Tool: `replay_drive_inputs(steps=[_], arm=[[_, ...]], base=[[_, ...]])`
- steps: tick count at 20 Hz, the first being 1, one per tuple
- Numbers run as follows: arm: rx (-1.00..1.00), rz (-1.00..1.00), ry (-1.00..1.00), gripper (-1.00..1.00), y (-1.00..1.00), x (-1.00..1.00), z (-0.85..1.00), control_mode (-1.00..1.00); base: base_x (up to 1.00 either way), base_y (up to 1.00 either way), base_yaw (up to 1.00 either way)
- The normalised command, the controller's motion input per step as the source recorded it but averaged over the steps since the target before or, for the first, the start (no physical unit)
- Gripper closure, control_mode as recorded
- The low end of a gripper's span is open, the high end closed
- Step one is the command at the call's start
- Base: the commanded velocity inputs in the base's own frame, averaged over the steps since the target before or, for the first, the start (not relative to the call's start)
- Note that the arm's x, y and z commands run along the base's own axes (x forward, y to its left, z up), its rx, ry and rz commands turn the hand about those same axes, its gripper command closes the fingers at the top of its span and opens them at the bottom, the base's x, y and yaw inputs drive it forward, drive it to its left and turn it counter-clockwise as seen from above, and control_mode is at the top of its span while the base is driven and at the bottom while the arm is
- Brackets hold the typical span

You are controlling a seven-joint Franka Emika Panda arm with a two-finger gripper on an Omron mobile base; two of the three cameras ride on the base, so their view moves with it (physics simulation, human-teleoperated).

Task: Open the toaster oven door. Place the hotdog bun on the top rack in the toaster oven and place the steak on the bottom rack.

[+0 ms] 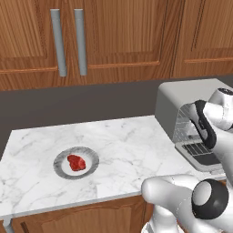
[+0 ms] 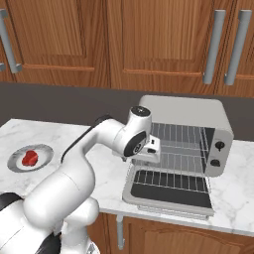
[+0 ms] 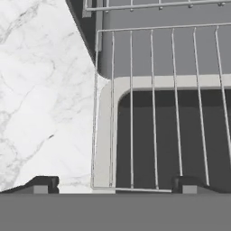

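The small flat red raw steak (image 1: 76, 162) lies on a round grey plate (image 1: 91, 157) well left of the open light grey toaster oven (image 2: 198, 112), looking soft and slippery, best pinched across its thickest middle by the empty, wide-spread two-finger gripper (image 3: 115, 184).

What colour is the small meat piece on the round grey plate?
Red: the small flat steak, clearest in the left base view.

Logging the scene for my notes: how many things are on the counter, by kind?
Toaster oven: 1
Plate: 1
Steak: 1
Total: 3
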Motion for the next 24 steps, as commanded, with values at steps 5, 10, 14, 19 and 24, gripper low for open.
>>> replay_drive_inputs(steps=[5,10,14,19,24], arm=[[-0.04,0.0,0.02,-1.0,0.8,0.01,0.0,-1.0],[-0.02,0.0,0.01,-1.0,0.78,0.02,0.01,-1.0],[-0.03,0.0,0.0,-1.0,0.82,0.08,0.08,-1.0],[-0.02,0.0,0.0,-1.0,0.84,0.14,0.1,-1.0],[0.0,0.0,0.01,-1.0,0.84,0.17,0.07,-1.0]], base=[[0.0,0.0,0.0],[0.0,0.0,0.0],[0.0,0.0,0.0],[0.0,0.0,0.0],[0.0,0.0,0.0]])
